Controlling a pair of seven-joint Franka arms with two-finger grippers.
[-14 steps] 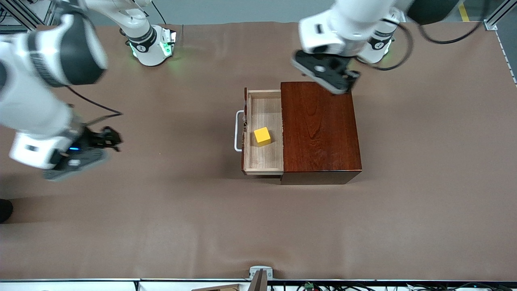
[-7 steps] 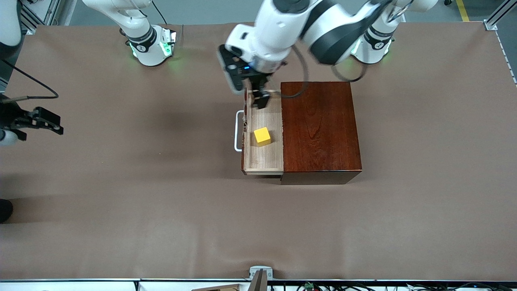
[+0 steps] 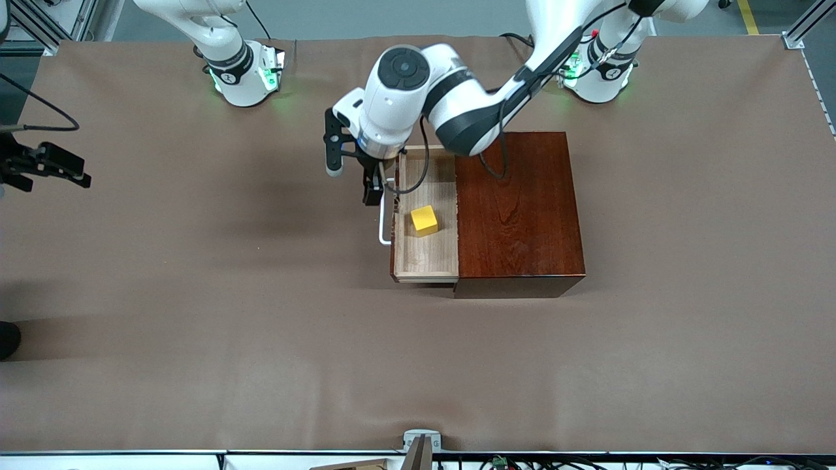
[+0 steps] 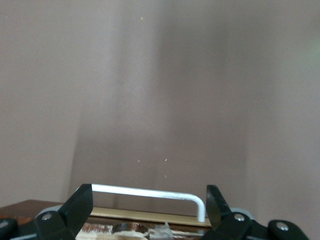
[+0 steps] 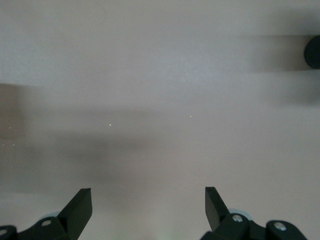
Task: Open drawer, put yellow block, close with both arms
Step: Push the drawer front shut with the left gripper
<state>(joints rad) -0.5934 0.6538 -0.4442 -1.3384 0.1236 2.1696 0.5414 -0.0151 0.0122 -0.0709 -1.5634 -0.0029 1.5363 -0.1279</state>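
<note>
The drawer [image 3: 426, 215] stands pulled out of the box [image 3: 518, 212] toward the right arm's end of the table [image 3: 261, 326]. Its pale interior is exposed. The block [image 3: 424, 220] lies on the drawer floor, near the middle, clear of all four walls and upright.

The handle [image 3: 384, 225] is a white bar on the drawer front, at 9 o'clock from the block in the front view.

Left arm: it reaches from its base across the box to the drawer front. The left gripper [image 3: 372, 189] hangs over the handle end that is farther from the front camera, at about 10 o'clock from the block. In the left wrist view the left gripper [image 4: 149, 207] has its fingers spread wide, one at each side of the handle [image 4: 150, 192]. The fingers [image 4: 80, 205] hold nothing, and contact with the bar cannot be confirmed.

Right arm: it waits at the right arm's end of the table, well apart from the drawer. The right gripper [image 3: 46, 166] hangs over bare table. In the right wrist view the right gripper [image 5: 148, 207] is spread wide and holds nothing.
</note>
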